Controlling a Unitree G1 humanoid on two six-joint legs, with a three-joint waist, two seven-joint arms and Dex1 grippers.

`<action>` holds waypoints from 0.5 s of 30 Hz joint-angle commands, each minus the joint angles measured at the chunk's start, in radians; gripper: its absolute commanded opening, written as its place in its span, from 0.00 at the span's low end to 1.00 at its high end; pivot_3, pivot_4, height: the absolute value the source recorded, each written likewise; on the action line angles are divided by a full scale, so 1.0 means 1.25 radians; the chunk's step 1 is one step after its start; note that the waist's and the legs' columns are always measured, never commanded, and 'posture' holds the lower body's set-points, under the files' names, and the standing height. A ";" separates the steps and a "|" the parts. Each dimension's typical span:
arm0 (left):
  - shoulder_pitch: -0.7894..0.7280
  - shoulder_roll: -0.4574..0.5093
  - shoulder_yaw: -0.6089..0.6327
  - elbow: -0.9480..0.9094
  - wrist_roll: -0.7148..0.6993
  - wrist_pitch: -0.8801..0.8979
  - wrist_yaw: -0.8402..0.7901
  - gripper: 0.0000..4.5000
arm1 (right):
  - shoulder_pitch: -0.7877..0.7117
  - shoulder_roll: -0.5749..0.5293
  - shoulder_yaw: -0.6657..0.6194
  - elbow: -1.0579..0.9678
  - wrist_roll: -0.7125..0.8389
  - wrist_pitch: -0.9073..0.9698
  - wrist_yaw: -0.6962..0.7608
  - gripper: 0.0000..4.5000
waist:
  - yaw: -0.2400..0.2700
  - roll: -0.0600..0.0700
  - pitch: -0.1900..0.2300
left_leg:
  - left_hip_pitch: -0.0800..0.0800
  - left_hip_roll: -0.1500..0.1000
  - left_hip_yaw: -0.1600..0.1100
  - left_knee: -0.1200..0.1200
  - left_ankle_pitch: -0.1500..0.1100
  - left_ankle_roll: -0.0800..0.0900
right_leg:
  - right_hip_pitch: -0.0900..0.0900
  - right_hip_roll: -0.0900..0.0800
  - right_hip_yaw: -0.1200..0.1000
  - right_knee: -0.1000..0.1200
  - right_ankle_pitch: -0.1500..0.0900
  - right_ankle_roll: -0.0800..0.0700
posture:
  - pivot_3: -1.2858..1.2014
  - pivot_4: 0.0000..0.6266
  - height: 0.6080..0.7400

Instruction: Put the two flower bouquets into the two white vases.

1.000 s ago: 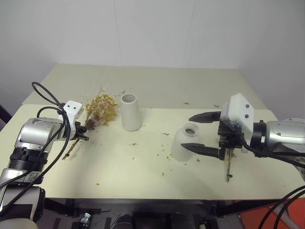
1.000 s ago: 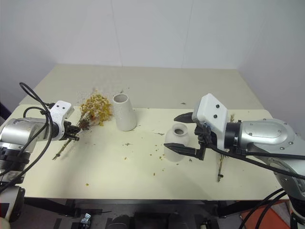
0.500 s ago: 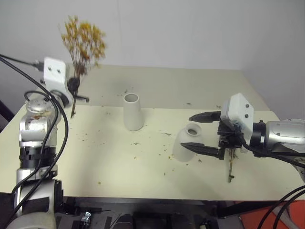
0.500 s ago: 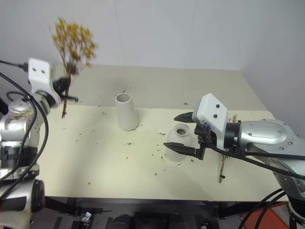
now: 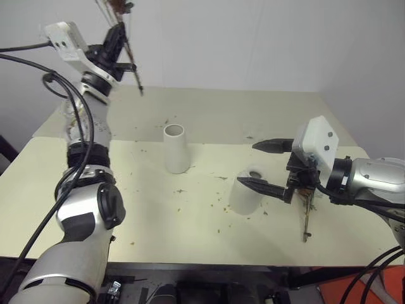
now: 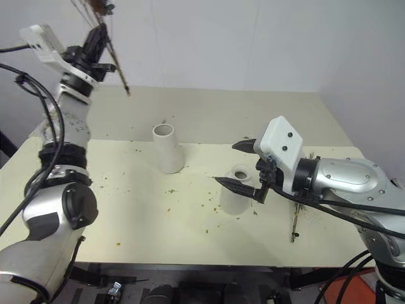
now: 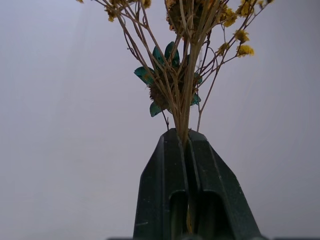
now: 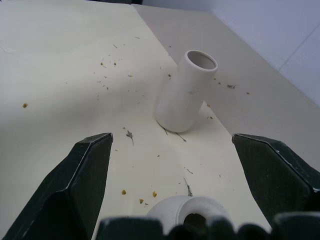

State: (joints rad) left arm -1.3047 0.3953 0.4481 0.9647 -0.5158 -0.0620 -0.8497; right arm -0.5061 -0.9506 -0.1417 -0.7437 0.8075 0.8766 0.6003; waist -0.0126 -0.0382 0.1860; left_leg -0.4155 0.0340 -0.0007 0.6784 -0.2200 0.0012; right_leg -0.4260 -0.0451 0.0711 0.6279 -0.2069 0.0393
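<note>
The left claw (image 7: 187, 145) is clenching the thin brown stems of the dried yellow-orange bouquet (image 7: 187, 85), holding it high over the worktop's (image 5: 158, 215) ten o'clock corner. The tall tapered white ceramic vase (image 5: 175, 149) is standing near the centre. At its four o'clock the squat white narrow-necked vase (image 5: 248, 191) is sitting below the spread fingers of the released right claw (image 5: 266, 166). The second bouquet's stems (image 5: 307, 218) are lying at that vase's three o'clock, beneath the right arm.

Yellow bouquet (image 7: 187, 60): blossoms cut off by the top edge in the eye views and the left wrist view.
Second bouquet (image 5: 307, 215): mostly hidden behind the right end effector (image 5: 262, 166); only stems show.
Squat vase (image 8: 187, 216): lower body hidden in the right wrist view.
</note>
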 commanded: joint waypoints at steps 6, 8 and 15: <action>-0.026 -0.019 0.034 0.137 -0.051 -0.032 -0.269 0.01 | 0.010 0.008 -0.054 -0.056 0.030 0.033 -0.080 1.00 | -0.006 0.000 0.000 | 0.000 0.000 0.000 0.000 0.000 0.000 | -0.001 0.000 0.000 0.001 0.000 0.000 | 0.52 0.24 1.00; -0.037 -0.016 0.041 0.168 -0.047 -0.038 -0.279 0.01 | 0.012 0.006 -0.057 -0.061 0.034 0.037 -0.089 1.00 | -0.005 0.000 0.000 | 0.000 0.000 0.000 0.000 0.000 0.000 | -0.001 0.001 0.000 0.001 0.000 0.000 | 0.52 0.24 1.00; -0.044 -0.003 0.054 0.220 -0.025 -0.020 -0.315 0.01 | 0.033 -0.004 -0.080 -0.079 0.053 0.051 -0.113 1.00 | -0.002 0.000 0.000 | 0.000 0.000 -0.001 0.000 0.000 0.000 | -0.001 0.000 0.000 0.001 0.000 0.001 | 0.52 0.24 1.00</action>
State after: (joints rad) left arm -1.3241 0.3758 0.5108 1.2364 -0.5511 -0.0865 -1.2288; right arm -0.4632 -0.9421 -0.1937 -0.8172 0.8592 0.9329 0.4739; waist -0.0155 -0.0382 0.1860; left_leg -0.4154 0.0343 -0.0016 0.6784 -0.2199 0.0013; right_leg -0.4268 -0.0446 0.0712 0.6293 -0.2073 0.0398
